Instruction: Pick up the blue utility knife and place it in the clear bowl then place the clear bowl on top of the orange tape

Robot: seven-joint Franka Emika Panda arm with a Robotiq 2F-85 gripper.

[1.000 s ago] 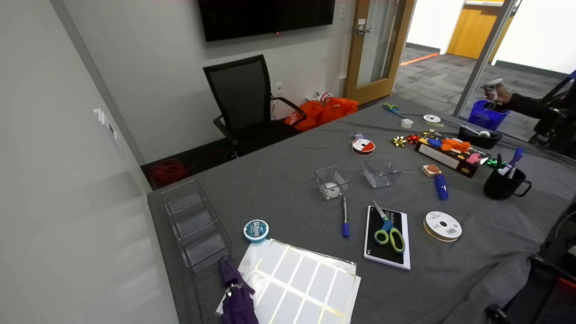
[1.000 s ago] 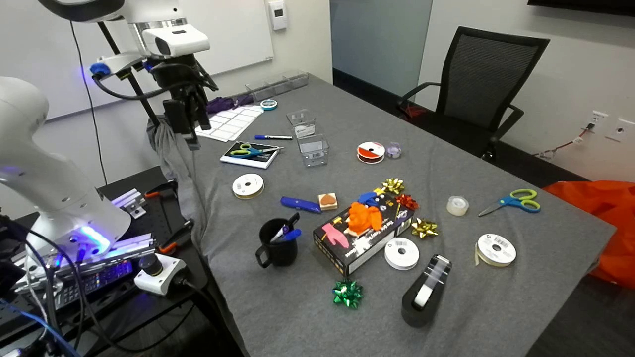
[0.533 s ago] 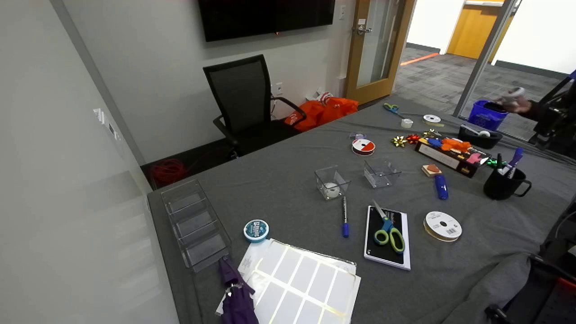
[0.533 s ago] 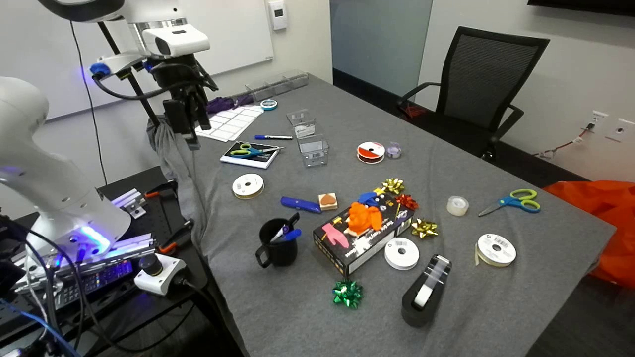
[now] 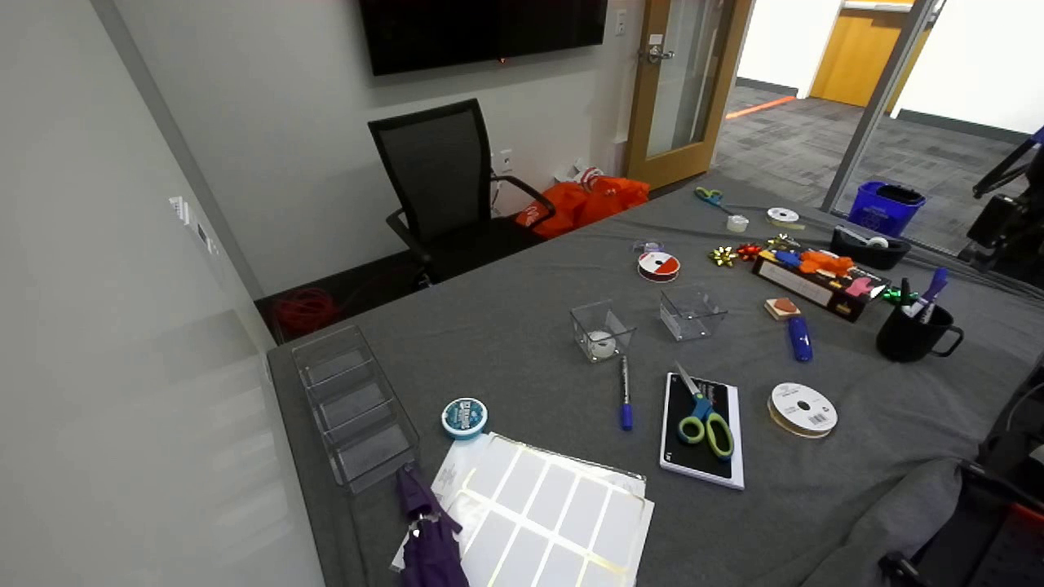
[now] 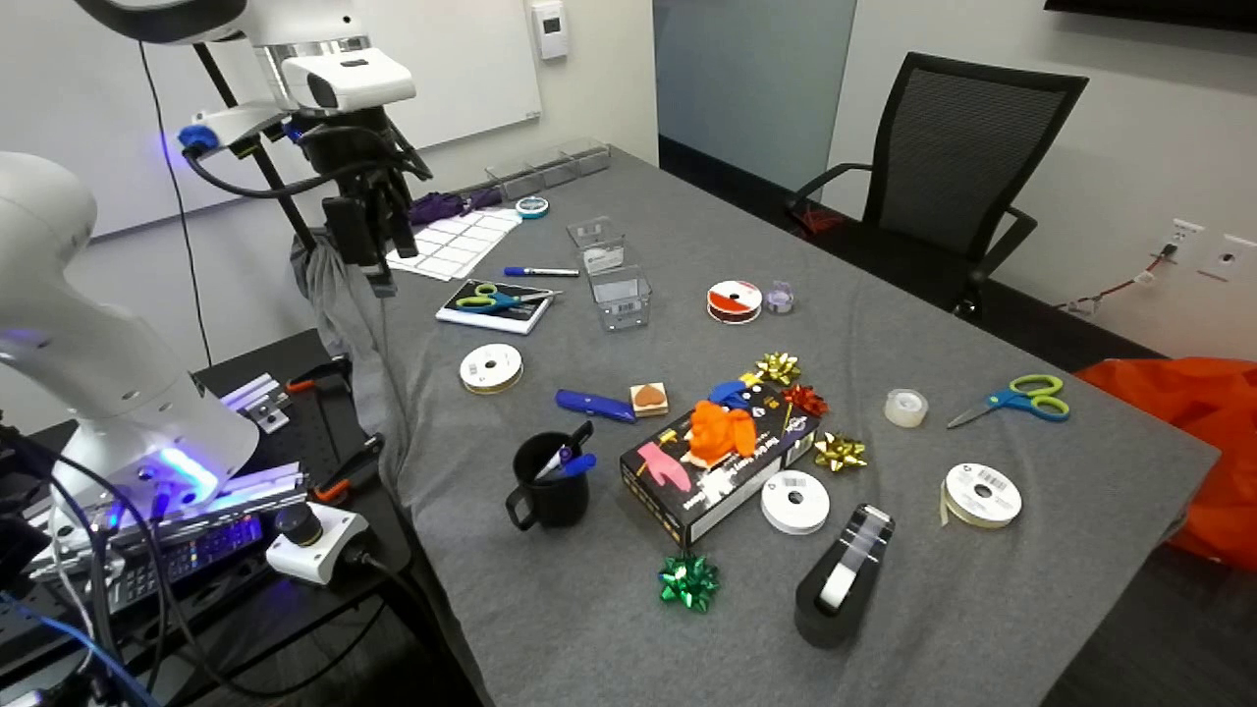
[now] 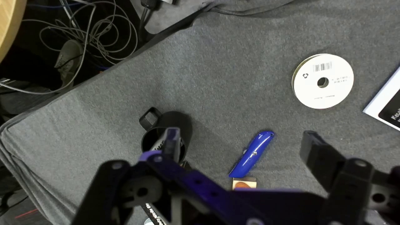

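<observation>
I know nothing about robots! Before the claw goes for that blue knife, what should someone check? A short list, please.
1. Claw open: ok, its jaws stand wide apart.
2. Claw down at the knife: not ok, it hangs well above.
3. Knife's blade tucked in: cannot tell; no bare blade shows, but one end lies close by the block.
4. Which "bowl" is meant: cannot tell; the box nearer the knife and the box holding a white roll are both clear.
5. Orange tape free on top: ok, nothing sits on it.
</observation>
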